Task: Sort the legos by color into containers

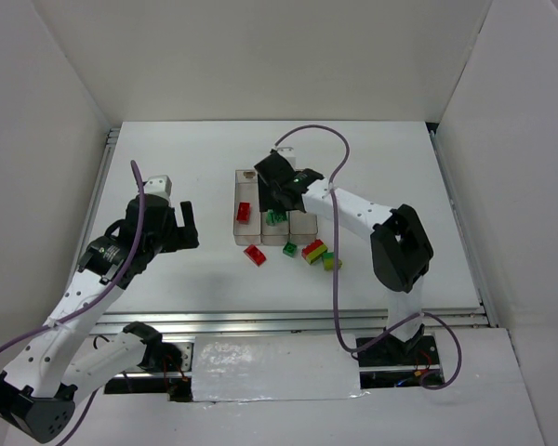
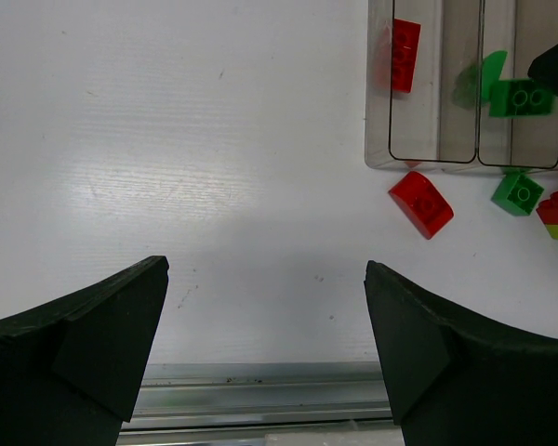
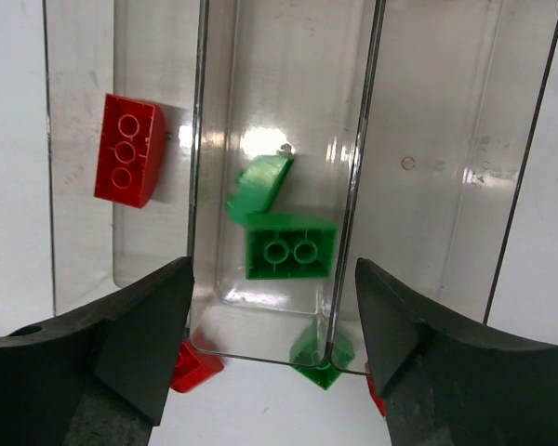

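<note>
Three clear containers [image 1: 249, 175] stand joined side by side at mid-table. The left one holds a red lego [image 3: 128, 150]. Two green legos [image 3: 290, 245] lie in the middle one, one of them tilted [image 3: 259, 184]. My right gripper [image 3: 272, 279] hangs open over the middle container's near end, with nothing between its fingers. On the table in front lie a red lego [image 1: 255, 254], a green one [image 1: 289, 249], a red one on yellow-green [image 1: 313, 251] and a green and yellow-green pair [image 1: 330, 261]. My left gripper [image 2: 267, 269] stands open over bare table to the left.
A metal rail [image 2: 260, 404] runs along the table's near edge. White walls enclose the table on three sides. The right arm's purple cable [image 1: 316, 135] loops over the table behind the containers.
</note>
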`<act>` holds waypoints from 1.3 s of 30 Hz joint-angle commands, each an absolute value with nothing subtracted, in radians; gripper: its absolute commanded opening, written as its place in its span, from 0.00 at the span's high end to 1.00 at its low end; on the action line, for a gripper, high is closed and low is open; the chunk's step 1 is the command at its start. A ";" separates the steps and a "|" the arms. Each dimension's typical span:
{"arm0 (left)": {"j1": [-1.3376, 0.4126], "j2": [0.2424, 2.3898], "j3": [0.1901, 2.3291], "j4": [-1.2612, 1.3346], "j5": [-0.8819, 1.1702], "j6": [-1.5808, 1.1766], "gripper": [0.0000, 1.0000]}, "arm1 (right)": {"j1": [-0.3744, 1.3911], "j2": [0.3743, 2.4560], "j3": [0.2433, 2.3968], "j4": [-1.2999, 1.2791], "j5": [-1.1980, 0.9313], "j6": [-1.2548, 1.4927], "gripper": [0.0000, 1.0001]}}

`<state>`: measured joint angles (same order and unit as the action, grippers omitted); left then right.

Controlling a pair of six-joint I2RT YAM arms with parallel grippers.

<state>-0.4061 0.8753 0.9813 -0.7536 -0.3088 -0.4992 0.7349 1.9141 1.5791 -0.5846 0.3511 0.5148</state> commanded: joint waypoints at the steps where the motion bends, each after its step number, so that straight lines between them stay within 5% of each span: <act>1: -0.397 0.868 0.985 -0.723 -0.302 -0.480 0.00 | 0.736 1.916 1.625 -0.611 0.353 0.488 0.21; 5: -0.396 0.873 0.985 -0.724 -0.301 -0.479 0.01 | 0.736 1.895 1.602 -0.609 0.336 0.489 0.15; 14: -0.391 0.874 0.982 -0.716 -0.288 -0.472 0.01 | 0.828 1.646 1.251 -0.500 0.255 0.462 0.19; 22: -0.383 0.881 0.983 -0.716 -0.275 -0.468 0.01 | 0.862 1.509 0.999 -0.362 0.397 0.682 0.29; 39: -0.382 0.844 0.977 -0.709 -0.265 -0.465 0.00 | 0.900 1.778 1.111 -0.371 0.595 0.871 0.40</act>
<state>-0.3874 0.8616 0.9810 -0.7395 -0.2783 -0.4946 0.8944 1.7645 1.0618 -0.3717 0.5297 0.8310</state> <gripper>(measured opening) 0.994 0.601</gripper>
